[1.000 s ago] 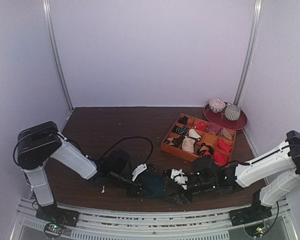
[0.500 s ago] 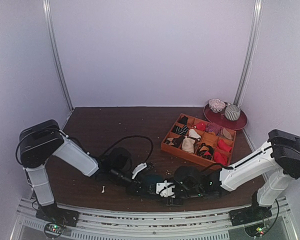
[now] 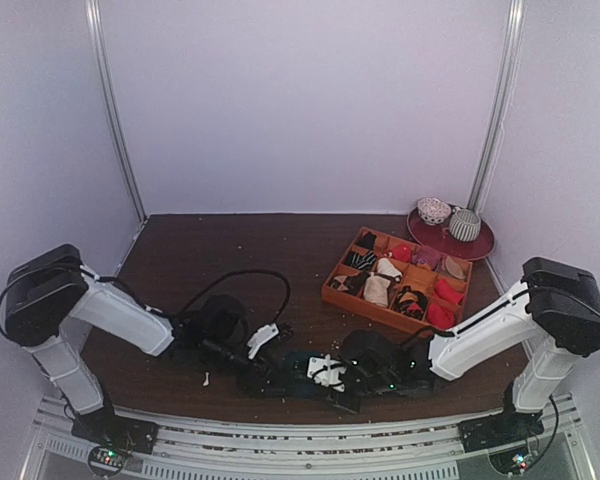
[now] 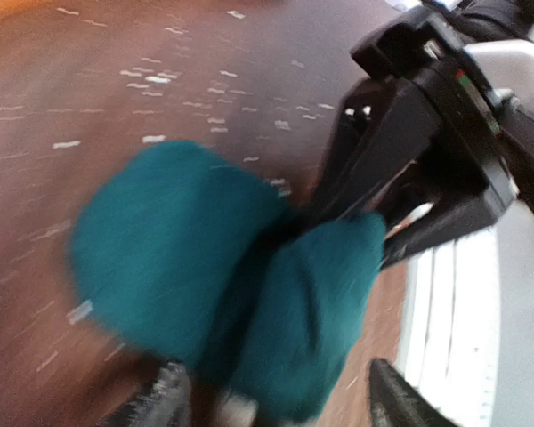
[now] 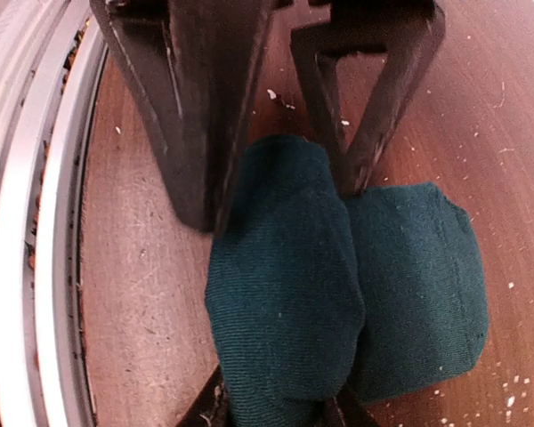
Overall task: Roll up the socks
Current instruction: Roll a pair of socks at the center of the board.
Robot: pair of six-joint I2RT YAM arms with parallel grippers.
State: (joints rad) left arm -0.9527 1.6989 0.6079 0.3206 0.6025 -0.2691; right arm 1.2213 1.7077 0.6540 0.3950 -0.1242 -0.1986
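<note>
The socks [image 3: 298,361] lie as a dark teal bundle near the table's front edge, between my two grippers. In the left wrist view the socks [image 4: 178,249] show two rounded lobes, blurred. My left gripper [image 4: 276,405] is open, its fingertips wide apart on either side of the near lobe. In the right wrist view, one lobe of the socks [image 5: 285,285] sits between the two fingers of my right gripper [image 5: 278,414], which is shut on it. The left gripper's black fingers [image 5: 196,116] stand just beyond the bundle. From above, left gripper [image 3: 265,368] and right gripper [image 3: 325,375] face each other.
An orange tray [image 3: 332,291] of rolled socks stands behind the right arm. A dark red plate [image 3: 480,247] with two round things sits at the back right. A black cable [image 3: 242,276] loops over the table. The metal front rail [image 5: 18,222] runs close beside the bundle.
My right gripper has moved left to the bundle and closed on it. The left gripper has opened from shut, and the left arm has drawn back a little to the left.
</note>
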